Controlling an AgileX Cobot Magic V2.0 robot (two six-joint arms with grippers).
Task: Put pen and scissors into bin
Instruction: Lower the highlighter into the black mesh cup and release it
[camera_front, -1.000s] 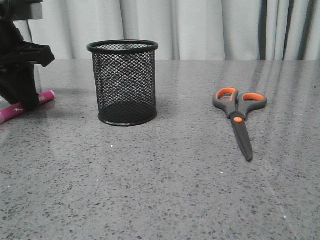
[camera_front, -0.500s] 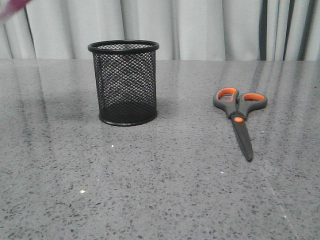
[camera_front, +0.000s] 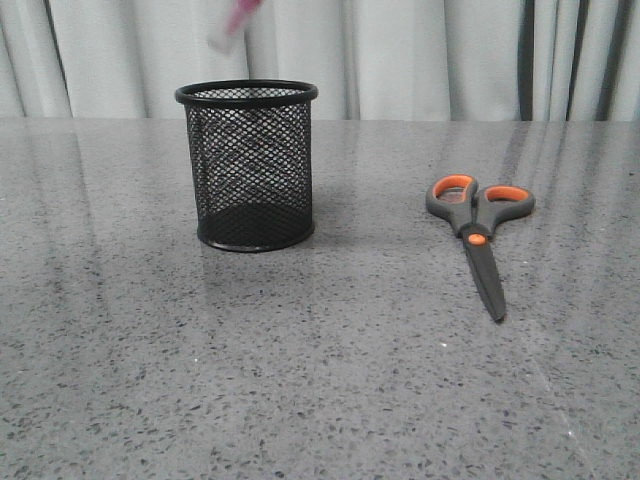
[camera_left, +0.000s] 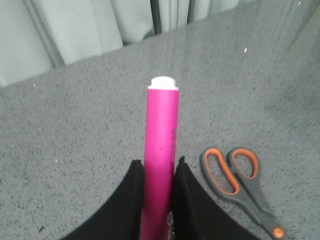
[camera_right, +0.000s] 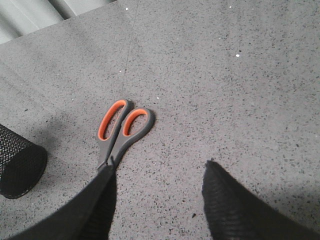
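The black wire-mesh bin (camera_front: 249, 165) stands upright on the grey table, left of centre. The magenta pen (camera_left: 161, 150) is clamped between my left gripper's (camera_left: 159, 167) black fingers, whitish end outward. In the front view only its blurred tip (camera_front: 232, 25) shows, high above the bin's rim; the gripper itself is out of that frame. The scissors (camera_front: 478, 232) lie flat to the right, handles to the back; they also show in the left wrist view (camera_left: 240, 180) and the right wrist view (camera_right: 120, 131). My right gripper (camera_right: 160, 170) is open and empty above the table beside the scissors.
Grey-white curtains (camera_front: 420, 55) hang behind the table's far edge. The bin shows at the edge of the right wrist view (camera_right: 17, 167).
The left gripper lifted the pen off the table at far left, rose out of the front view, and carried it right; the pen's tip now hangs above the bin. The scissors have not moved.
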